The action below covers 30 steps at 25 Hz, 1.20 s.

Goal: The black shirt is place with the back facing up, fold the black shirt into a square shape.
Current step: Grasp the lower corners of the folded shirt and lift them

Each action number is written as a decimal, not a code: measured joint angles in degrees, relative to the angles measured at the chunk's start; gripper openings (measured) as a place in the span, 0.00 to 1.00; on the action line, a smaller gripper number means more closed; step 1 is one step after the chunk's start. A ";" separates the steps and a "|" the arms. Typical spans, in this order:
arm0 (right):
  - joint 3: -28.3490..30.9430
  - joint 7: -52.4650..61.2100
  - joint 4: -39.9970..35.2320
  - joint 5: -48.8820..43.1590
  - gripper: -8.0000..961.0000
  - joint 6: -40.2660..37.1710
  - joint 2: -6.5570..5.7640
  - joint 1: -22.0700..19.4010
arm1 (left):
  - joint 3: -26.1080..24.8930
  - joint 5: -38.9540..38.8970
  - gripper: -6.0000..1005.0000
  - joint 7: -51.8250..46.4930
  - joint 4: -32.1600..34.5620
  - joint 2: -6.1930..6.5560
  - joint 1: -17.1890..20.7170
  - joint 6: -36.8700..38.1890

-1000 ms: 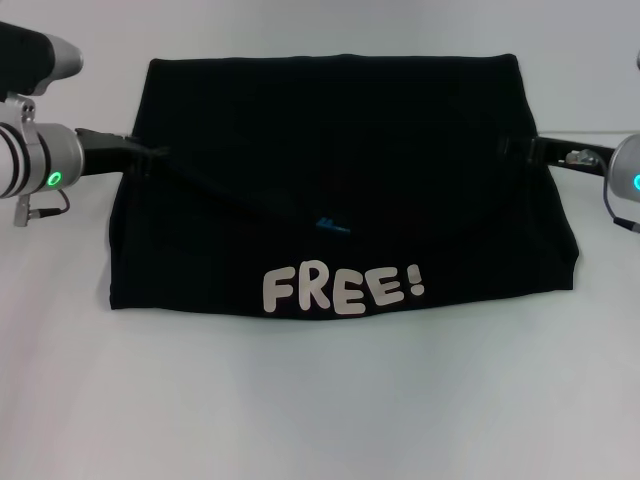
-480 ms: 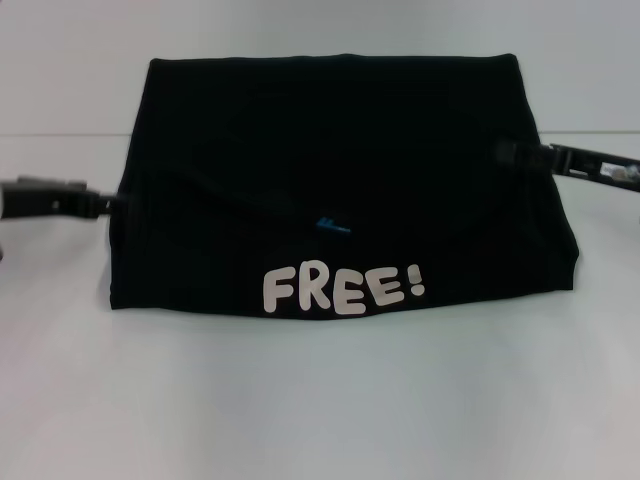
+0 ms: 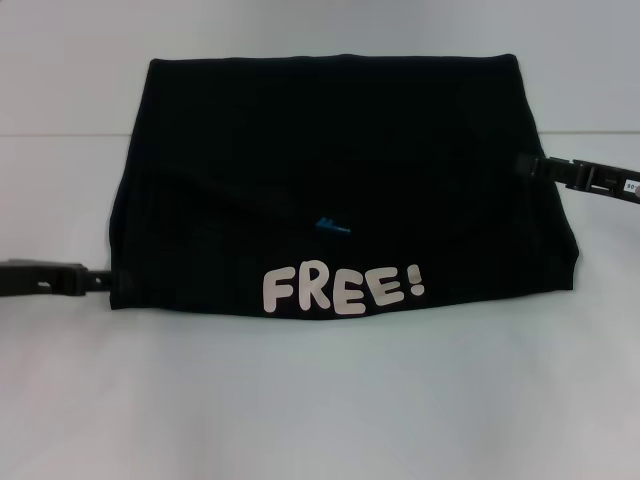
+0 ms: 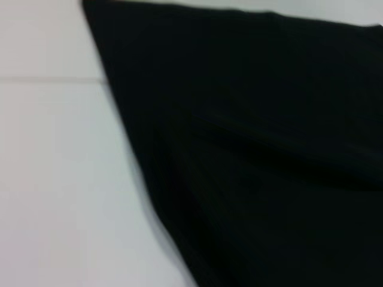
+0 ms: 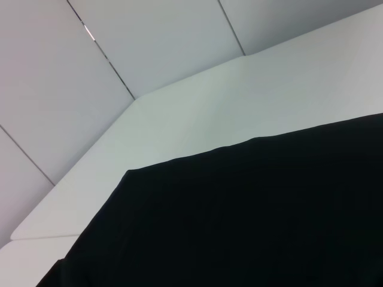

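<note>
Black shirt (image 3: 340, 180) folded | lettering (image 3: 343, 289) head-view only | tools' state: cannot tell

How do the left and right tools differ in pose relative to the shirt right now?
In the head view, the left tool sits low, at the near left corner of the black shirt; the right tool sits higher, about midway up the shirt's right edge. The left one lies nearly level; the right one slants slightly downward away from the shirt. Both point inward with tips at the cloth's edge, over the white table.
</note>
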 joint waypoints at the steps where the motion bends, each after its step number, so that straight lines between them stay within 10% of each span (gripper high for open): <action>1: 0.00 0.00 -0.01 0.00 0.72 0.00 -0.03 0.00 | 0.01 -0.05 0.87 -0.05 -0.68 0.16 -0.24 0.98; 18: 0.01 -0.03 -0.86 -0.29 0.72 0.23 -0.29 -0.02 | 0.38 -0.73 0.87 1.19 -4.82 1.14 -2.64 3.90; 30: 0.01 -0.18 -1.23 -0.35 0.72 0.14 -0.33 -0.06 | 0.44 -0.31 0.70 1.96 -7.86 2.18 -3.18 0.26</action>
